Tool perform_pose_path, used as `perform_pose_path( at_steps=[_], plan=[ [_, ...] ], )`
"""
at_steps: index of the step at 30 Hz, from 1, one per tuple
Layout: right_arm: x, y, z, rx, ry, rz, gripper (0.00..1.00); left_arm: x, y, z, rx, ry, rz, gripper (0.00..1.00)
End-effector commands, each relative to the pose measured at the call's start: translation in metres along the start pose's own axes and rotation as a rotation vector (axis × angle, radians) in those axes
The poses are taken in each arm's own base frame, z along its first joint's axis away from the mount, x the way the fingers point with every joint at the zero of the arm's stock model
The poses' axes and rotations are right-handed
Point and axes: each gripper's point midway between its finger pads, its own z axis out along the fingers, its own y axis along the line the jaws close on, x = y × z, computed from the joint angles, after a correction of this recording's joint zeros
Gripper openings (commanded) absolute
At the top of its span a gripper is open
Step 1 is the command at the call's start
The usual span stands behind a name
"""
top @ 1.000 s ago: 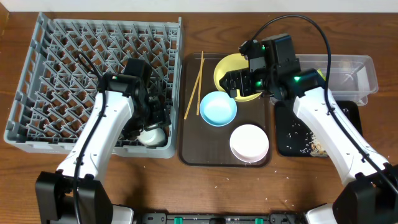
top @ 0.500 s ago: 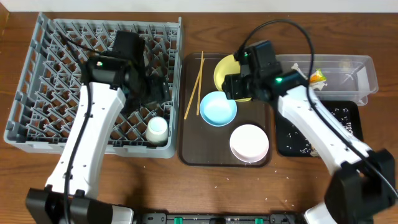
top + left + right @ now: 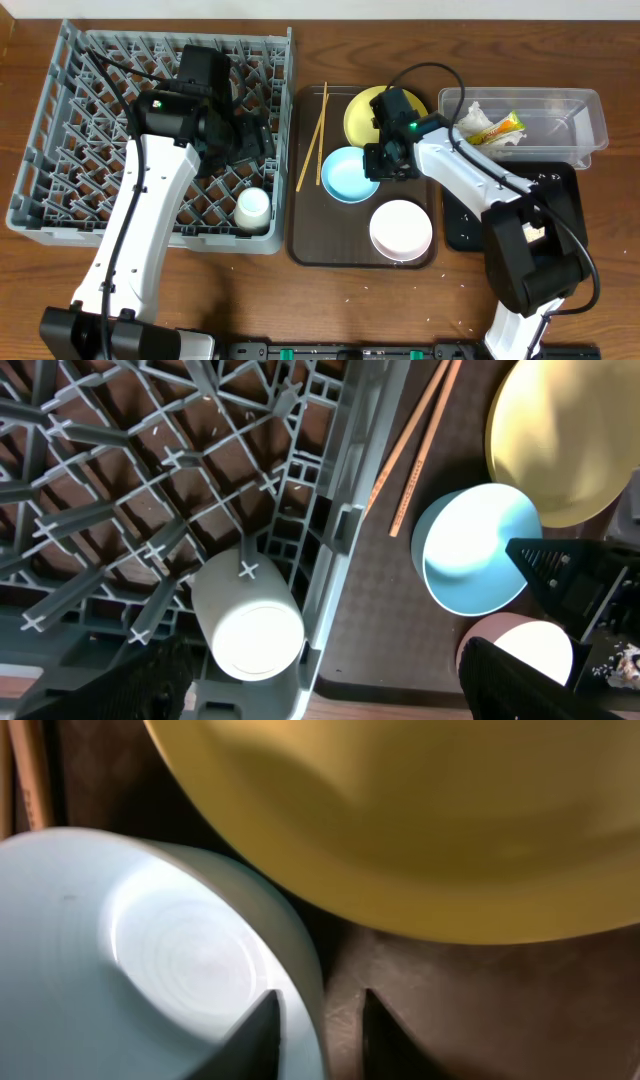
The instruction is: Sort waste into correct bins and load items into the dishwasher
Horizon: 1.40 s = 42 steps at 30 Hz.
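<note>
The large square grey plastic dish rack (image 3: 100, 100) held the small white cup (image 3: 253, 207) at its front right corner. The left gripper (image 3: 325, 655) hovered over the rack; only the left wrist view showed its jaws wide apart. On the flat brown serving tray (image 3: 310, 245), the right arm reached down to the light blue bowl (image 3: 345, 175). Only the right wrist view showed the right gripper (image 3: 322, 1020) straddling the bowl's rim beside the round yellow plate (image 3: 450, 820). Its jaws stood close together, but a firm pinch could not be confirmed.
</note>
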Motion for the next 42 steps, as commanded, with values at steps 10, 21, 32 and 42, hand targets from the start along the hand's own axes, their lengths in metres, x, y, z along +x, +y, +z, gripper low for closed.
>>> perform_pose_path(
  at_steps=[10,21,32,42],
  plan=[
    [0.007,-0.001,0.009,0.024,0.025,0.017,0.07,-0.006,0.000,0.003,0.008,-0.032,-0.007,0.86],
    [0.008,-0.002,0.016,0.028,0.033,0.026,0.04,-0.008,0.000,0.010,0.005,-0.024,-0.035,0.87],
    [0.008,-0.002,0.019,0.026,0.040,0.027,0.01,-0.008,-0.001,0.010,0.009,-0.022,-0.035,0.87],
    [0.001,0.022,0.001,-0.106,0.064,-0.037,0.01,-0.006,-0.001,0.010,0.008,-0.013,-0.036,0.87]
  ],
)
